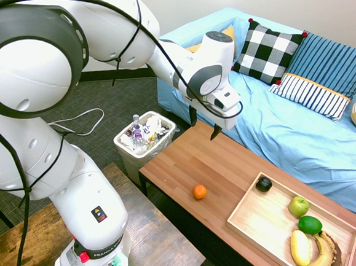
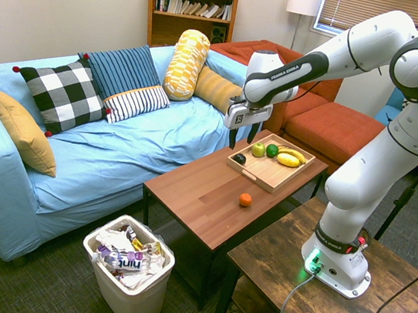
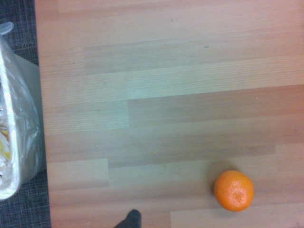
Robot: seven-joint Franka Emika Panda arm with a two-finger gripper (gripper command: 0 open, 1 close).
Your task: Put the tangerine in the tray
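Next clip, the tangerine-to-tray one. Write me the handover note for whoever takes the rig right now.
Tool: open, empty, pointing straight down, hanging well above the coffee table.
Tangerine: alone on bare tabletop near the table's front edge, clear of the tray; also in the wrist view.
Tray: at the table's far end from the waste bin, already holding a green apple, lime, bananas and a dark fruit, with free space in the middle.
Done: nothing yet.
Left: descend, grasp the tangerine, carry it to the tray, release.
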